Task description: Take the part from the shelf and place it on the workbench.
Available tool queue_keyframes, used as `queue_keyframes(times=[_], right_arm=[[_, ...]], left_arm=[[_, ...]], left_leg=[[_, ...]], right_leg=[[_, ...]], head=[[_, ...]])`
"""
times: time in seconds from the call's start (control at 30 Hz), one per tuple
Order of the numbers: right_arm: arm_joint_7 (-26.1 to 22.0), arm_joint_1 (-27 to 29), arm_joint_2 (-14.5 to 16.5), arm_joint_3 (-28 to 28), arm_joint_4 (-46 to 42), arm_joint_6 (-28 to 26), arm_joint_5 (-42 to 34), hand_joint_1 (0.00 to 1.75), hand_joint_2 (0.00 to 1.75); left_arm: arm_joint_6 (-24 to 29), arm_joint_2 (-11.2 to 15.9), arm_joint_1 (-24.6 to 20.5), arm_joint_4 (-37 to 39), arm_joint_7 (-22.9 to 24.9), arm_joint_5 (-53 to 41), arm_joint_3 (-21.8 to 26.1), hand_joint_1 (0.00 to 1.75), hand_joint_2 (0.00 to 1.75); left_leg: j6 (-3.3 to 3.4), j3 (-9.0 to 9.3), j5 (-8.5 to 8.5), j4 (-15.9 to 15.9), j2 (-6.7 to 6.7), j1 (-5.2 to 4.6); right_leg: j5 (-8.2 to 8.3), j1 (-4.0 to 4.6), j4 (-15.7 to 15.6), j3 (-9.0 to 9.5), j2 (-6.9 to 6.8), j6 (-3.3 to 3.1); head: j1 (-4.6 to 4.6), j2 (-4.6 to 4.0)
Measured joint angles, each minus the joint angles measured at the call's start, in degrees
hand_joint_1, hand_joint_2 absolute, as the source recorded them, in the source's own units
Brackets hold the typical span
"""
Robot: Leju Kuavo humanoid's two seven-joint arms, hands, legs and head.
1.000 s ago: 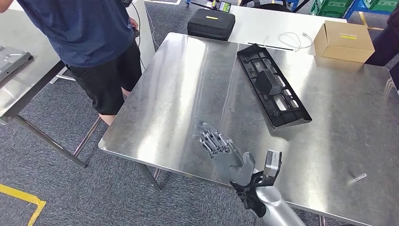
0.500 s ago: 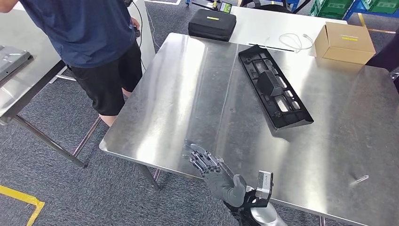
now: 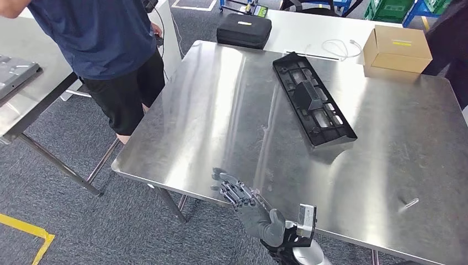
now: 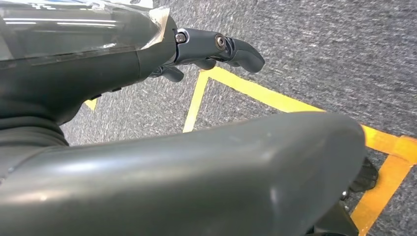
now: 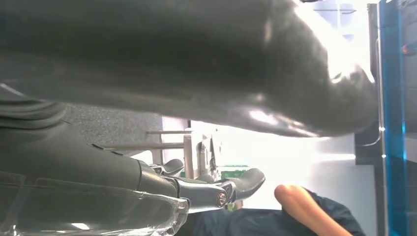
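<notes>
I am drawing my right hand (image 3: pixel 248 204), fingers spread and holding nothing, off the shiny steel worktop (image 3: pixel 221 110), avoiding the long black plastic part (image 3: pixel 312 99).

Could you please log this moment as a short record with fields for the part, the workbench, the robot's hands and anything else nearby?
part: long black plastic part lying flat on the workbench, nothing touching it
workbench: steel table
right hand: fingers spread, holding nothing, at the near table edge, well apart from the part
left hand: above grey carpet with yellow floor tape, holding nothing
nearby: cardboard box at the far corner, black case and white cable on the table behind
person: dark shirt and shorts, standing at the left
</notes>
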Motion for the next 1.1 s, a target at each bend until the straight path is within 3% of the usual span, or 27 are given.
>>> queue_keyframes(times=[0.03,0.1,0.17,0.2,0.23,0.27,0.33,0.4,0.47,0.53,0.6,0.67,0.7,0.73,0.77,0.83,0.87,0.93,1.0,1.03,1.1], right_arm=[[0.0,0.0,0.2,0.0,0.1,-0.2,0.2,0.00,0.00],[0.0,0.1,0.6,-0.1,0.2,-0.5,0.8,0.00,0.00],[0.0,0.4,0.9,-0.3,0.4,-0.6,1.3,0.00,0.00],[0.0,0.6,0.9,-0.5,0.6,-0.7,1.5,0.00,0.00],[0.0,0.8,0.9,-0.7,0.7,-0.7,1.6,0.00,0.00],[0.0,0.9,1.0,-0.8,0.8,-0.8,1.6,0.00,0.00],[0.0,1.0,1.1,-1.0,0.9,-0.8,1.7,0.00,0.00],[-0.1,1.0,1.2,-1.2,1.0,-0.9,1.8,0.00,0.00],[-0.1,1.1,1.4,-1.5,1.0,-1.1,1.9,0.00,0.00],[-0.2,1.3,1.5,-1.8,1.0,-1.2,2.0,0.00,0.00],[-0.2,1.6,1.4,-2.2,1.0,-1.4,2.2,0.00,0.00],[-0.2,2.0,1.4,-2.6,1.0,-1.7,2.6,0.00,0.00],[-0.2,2.3,1.4,-2.7,1.0,-1.8,2.7,0.00,0.00],[-0.2,2.5,1.4,-2.8,1.0,-1.9,2.8,0.00,0.00],[-0.2,2.7,1.4,-2.8,1.0,-2.0,2.9,0.00,0.00],[-0.2,2.9,1.5,-2.9,1.0,-2.3,3.2,0.00,0.00],[-0.1,2.9,1.6,-2.9,1.0,-2.4,3.4,0.00,0.00],[0.0,3.0,1.9,-3.1,1.0,-2.5,3.6,0.00,0.00],[0.1,3.0,2.1,-3.3,1.0,-2.6,3.7,0.00,0.00],[0.1,3.0,2.2,-3.3,1.0,-2.6,3.8,0.00,0.00],[0.2,3.0,2.6,-3.5,1.0,-2.7,3.8,0.00,0.00]], left_arm=[[-0.1,0.0,0.0,0.0,0.0,-0.1,0.0,0.00,0.00],[-0.1,0.0,0.1,0.0,0.0,-0.2,0.0,0.00,0.00],[-0.2,0.0,0.1,0.0,0.0,-0.5,0.0,0.00,0.00],[-0.2,0.0,0.1,0.0,0.0,-0.7,0.0,0.00,0.00],[-0.2,0.0,0.1,0.0,0.0,-0.9,0.0,0.00,0.00],[-0.2,0.0,0.1,0.0,0.0,-0.9,0.0,0.00,0.00],[-0.2,0.0,0.0,0.0,0.0,-1.0,0.0,0.00,0.00],[-0.3,0.0,-0.1,0.0,-0.1,-1.2,0.0,0.00,0.00],[-0.3,0.1,-0.1,0.0,0.0,-1.4,0.0,0.00,0.00],[-0.3,0.1,-0.1,0.0,0.0,-1.4,0.0,0.00,0.00],[-0.4,0.0,-0.2,0.0,0.0,-1.5,-0.1,0.00,0.00],[-0.4,0.0,-0.2,0.0,0.0,-1.5,-0.1,0.00,0.00],[-0.4,0.0,-0.1,0.0,0.0,-1.5,-0.2,0.00,0.00],[-0.5,0.0,-0.1,0.0,0.0,-1.5,-0.2,0.00,0.00],[-0.5,0.0,-0.1,0.0,0.0,-1.5,-0.2,0.00,0.00],[-0.5,-0.1,-0.1,0.0,0.1,-1.5,-0.2,0.00,0.00],[-0.5,-0.1,-0.1,0.0,0.1,-1.5,-0.2,0.00,0.00],[-0.4,-0.1,-0.2,0.0,0.2,-1.5,-0.2,0.00,0.00],[-0.4,-0.2,-0.1,0.0,0.2,-1.5,-0.2,0.00,0.00],[-0.4,-0.2,-0.1,0.0,0.3,-1.5,-0.2,0.00,0.00],[-0.3,-0.2,0.0,0.0,0.3,-1.4,-0.2,0.00,0.00]], left_leg=[[-0.16,-0.45,-1.01,0.8,0.10,0.15],[-0.18,-2.57,-5.59,6.1,0.24,0.28],[-0.15,-5.31,-10.33,14.2,0.27,0.18],[-0.08,-5.81,-11.33,16.7,0.28,0.16],[0.08,-5.18,-11.17,17.0,0.28,0.15],[0.34,-3.26,-10.08,14.8,0.28,0.12],[1.01,2.50,-7.63,6.7,0.25,-0.04],[1.43,5.86,-6.47,1.5,0.20,-0.47],[1.73,5.83,-6.05,0.9,0.21,-0.97],[2.51,5.26,-5.24,0.4,0.43,-1.00],[3.29,4.24,-4.07,0.0,0.68,-0.91],[3.58,2.78,-3.01,0.0,0.79,-1.11],[3.58,2.03,-2.47,0.0,0.85,-1.18],[3.54,1.33,-1.96,0.0,0.90,-1.22],[3.45,0.71,-1.48,0.1,0.93,-1.22],[3.05,-0.30,-0.58,0.2,0.93,-1.23],[2.74,-0.64,-0.14,0.3,0.91,-1.29],[2.05,-0.88,0.68,0.4,0.90,-1.44],[1.39,-1.00,1.33,0.3,0.89,-1.35],[1.10,-1.32,0.76,0.6,0.81,-1.22],[0.61,-2.75,-3.44,4.1,0.61,-0.99]], right_leg=[[0.31,-0.07,0.1,-0.24,-0.04,-0.77],[1.13,0.02,0.1,-0.88,-0.19,-2.20],[1.87,0.61,0.1,-1.89,-0.39,-3.07],[2.17,0.92,0.2,-2.37,-0.48,-3.22],[2.44,1.16,0.2,-2.76,-0.54,-3.25],[2.66,1.33,0.3,-3.05,-0.55,-3.18],[2.97,1.54,0.5,-3.44,-0.53,-2.92],[3.30,1.75,0.7,-3.65,-0.57,-2.39],[3.84,1.77,0.7,-3.90,-0.64,-1.56],[3.39,1.62,1.4,-4.63,-0.65,-0.96],[0.14,1.55,5.4,-6.52,-0.64,-1.21],[-4.17,1.51,13.0,-9.05,-0.62,-1.52],[-5.33,1.50,15.9,-9.66,-0.62,-1.32],[-5.46,1.48,17.0,-9.35,-0.63,-0.89],[-4.61,1.45,15.7,-7.86,-0.63,-0.31],[-2.43,1.34,7.6,-2.19,-0.64,0.51],[-1.87,1.46,3.4,0.61,-0.57,0.38],[-1.86,1.80,-1.0,3.08,-0.41,-0.47],[-1.30,1.83,-1.1,2.46,-0.34,-1.51],[-0.87,1.67,-1.1,2.09,-0.41,-2.16],[0.33,1.32,-1.2,0.97,-0.60,-3.59]], head=[[-0.15,0.00],[-0.44,0.00],[-0.57,0.00],[-0.59,0.00],[-0.58,0.00],[-0.58,0.00],[-0.60,0.00],[-0.51,0.00],[-0.45,0.00],[-0.49,0.00],[-0.28,0.00],[-0.08,0.00],[-0.07,0.00],[-0.06,0.00],[-0.05,0.00],[-0.03,0.00],[-0.08,0.00],[-0.09,0.00],[-0.08,0.00],[-0.11,0.00],[-0.19,0.00]])
